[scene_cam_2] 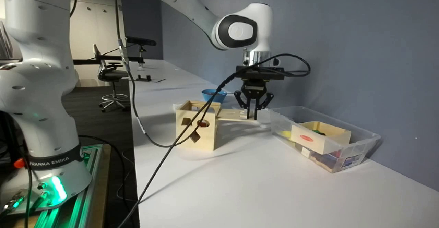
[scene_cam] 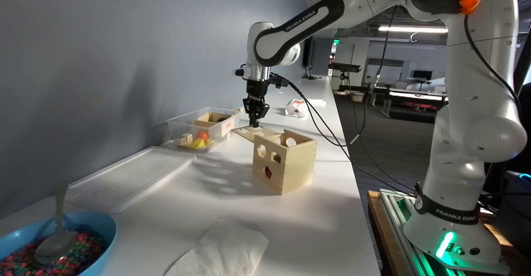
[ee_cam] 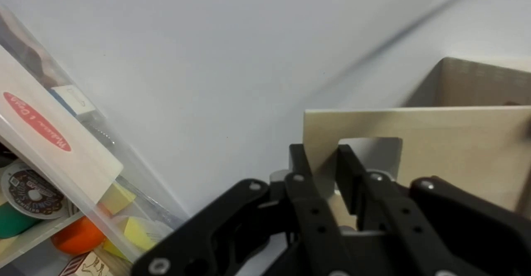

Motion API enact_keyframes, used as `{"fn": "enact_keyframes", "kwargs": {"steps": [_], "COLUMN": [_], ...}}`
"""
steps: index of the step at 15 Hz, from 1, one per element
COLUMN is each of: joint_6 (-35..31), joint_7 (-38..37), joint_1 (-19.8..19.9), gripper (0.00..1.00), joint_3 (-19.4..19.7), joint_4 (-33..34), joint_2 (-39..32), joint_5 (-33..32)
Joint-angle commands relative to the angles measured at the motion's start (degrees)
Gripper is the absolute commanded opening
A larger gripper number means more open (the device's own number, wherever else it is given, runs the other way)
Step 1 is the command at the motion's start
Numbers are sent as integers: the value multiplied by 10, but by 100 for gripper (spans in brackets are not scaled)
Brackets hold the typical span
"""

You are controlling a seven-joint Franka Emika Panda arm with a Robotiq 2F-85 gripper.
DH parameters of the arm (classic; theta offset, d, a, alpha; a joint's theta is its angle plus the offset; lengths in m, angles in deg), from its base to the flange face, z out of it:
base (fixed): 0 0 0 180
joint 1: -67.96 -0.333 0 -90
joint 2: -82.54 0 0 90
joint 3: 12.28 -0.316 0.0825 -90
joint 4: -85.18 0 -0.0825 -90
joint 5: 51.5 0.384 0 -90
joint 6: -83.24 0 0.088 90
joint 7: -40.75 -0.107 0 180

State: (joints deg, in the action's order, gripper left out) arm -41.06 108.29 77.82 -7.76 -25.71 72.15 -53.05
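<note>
Gripper (ee_cam: 320,149) clamped on wooden panel (ee_cam: 448,151)

It pinches the strip between the panel's edge and a cutout — the panel nearly level, raised above the white table (scene_cam_2: 274,190). Just beside the panel stands the open-topped wooden box (scene_cam: 299,166); whether they touch is unclear. Across the gripper from the box sits the clear bin (scene_cam_2: 365,145). Farther off — a blue bowl (scene_cam_2: 211,97).

Between bin (scene_cam_2: 281,121) and box (scene_cam: 296,164), above table (scene_cam_2: 257,187): panel (ee_cam: 456,151)

In the bin: tray (scene_cam_2: 319,145). In an exterior view, left of the box and before the bin: lid (scene_cam: 137,176); before the lid: bowl (scene_cam: 89,221), with spoon (scene_cam: 57,247) inside; before the box: sheet (scene_cam: 224,251).
</note>
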Motion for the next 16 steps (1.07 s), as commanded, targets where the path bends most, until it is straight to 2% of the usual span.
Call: {"fn": "enact_keyframes", "kwargs": {"steps": [1, 6, 16], "joint_6": [-13, -34, -62], "joint_7": [-43, -65, -57], "joint_1": [-7, 2, 22], "gripper": [6, 6, 6], "joint_3": [0, 11, 39], "joint_4": [-31, -44, -69], "joint_2": [27, 36, 64], "joint_5": [1, -2, 9]}}
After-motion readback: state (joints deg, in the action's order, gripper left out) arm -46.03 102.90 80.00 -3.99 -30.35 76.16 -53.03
